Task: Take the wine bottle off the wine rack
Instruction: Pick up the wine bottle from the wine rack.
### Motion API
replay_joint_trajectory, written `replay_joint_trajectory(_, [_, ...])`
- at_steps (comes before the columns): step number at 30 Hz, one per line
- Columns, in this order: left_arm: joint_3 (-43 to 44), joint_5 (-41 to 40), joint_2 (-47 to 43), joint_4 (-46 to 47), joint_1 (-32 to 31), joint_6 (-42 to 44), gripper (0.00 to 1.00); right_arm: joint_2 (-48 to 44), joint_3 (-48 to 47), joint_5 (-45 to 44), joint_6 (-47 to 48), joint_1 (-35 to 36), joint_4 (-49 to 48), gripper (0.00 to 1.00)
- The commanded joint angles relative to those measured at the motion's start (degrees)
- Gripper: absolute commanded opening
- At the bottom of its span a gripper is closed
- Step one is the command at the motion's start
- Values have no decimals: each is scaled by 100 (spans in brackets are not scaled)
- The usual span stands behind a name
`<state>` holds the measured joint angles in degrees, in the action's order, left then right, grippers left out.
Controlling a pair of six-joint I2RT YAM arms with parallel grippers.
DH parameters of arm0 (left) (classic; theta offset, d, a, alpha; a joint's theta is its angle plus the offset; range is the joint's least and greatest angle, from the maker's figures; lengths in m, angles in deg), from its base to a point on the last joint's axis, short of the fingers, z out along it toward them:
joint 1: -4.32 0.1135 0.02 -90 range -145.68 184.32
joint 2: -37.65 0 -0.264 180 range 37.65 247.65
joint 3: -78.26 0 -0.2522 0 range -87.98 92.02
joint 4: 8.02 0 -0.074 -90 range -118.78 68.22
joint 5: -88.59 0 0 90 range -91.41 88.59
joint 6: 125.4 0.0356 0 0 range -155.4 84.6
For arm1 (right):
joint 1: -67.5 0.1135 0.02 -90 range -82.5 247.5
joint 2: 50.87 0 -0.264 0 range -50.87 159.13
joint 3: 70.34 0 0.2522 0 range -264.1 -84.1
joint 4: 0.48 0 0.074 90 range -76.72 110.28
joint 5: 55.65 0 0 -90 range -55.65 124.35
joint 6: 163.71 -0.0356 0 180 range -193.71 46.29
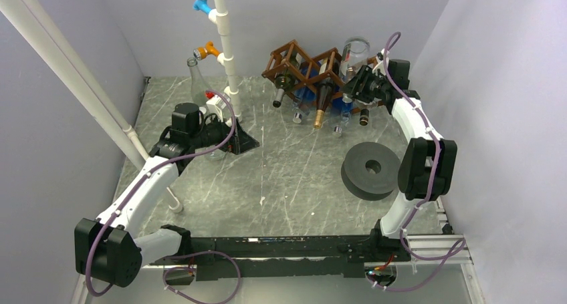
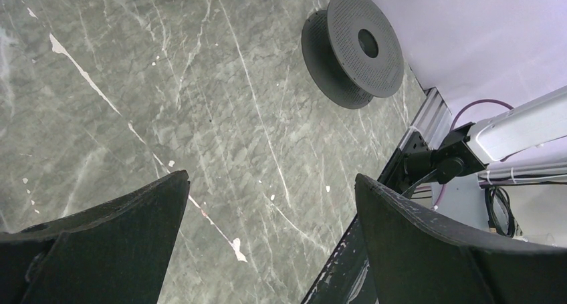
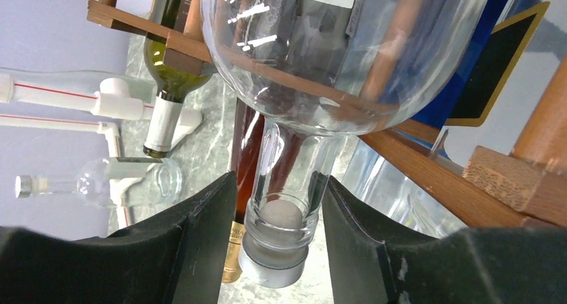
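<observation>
1. left gripper [image 2: 271, 184]: fingers spread wide with nothing between them, over bare table [image 2: 200, 103], well apart from the wine rack [image 1: 314, 58]. Wrong arm for this.
2. right gripper [image 3: 277, 184]: the nearer one, at the rack's right end. Its fingers are spread and straddle the neck of the wine bottle [image 3: 334, 50]. A thin gap shows on each side, so I judge it isn't clamped yet.
3. wine bottle: clear glass, lying in the right-end cell. The capped mouth points down and out over the table, and the body rises up and back toward the wall. The long axis is roughly across the gripper's approach.
4. A rack slat crosses just under the bottle's shoulder. The neck of a dark bottle [image 3: 242, 140] sits just beside the clear neck, on the left.
5. Next move, my read: pinch the neck and draw back along the axis, not sideways. The risks are snagging the slat or knocking the dark neck.
</observation>
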<state>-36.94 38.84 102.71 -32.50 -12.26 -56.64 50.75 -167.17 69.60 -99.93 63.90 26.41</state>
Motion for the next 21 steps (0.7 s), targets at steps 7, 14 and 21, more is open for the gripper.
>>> replay_joint_trajectory(7, [186,30,-138,157,32,120,100,77,-153,57,-343,60,-528,52])
replay_joint_trajectory(14, [168,16,-142,189,37,128,99,220,-268,-101,-428,84,-531,52])
replay_joint_trajectory(21, [169,17,-116,193,40,135,99,316,-300,-307,-461,163,-527,52])
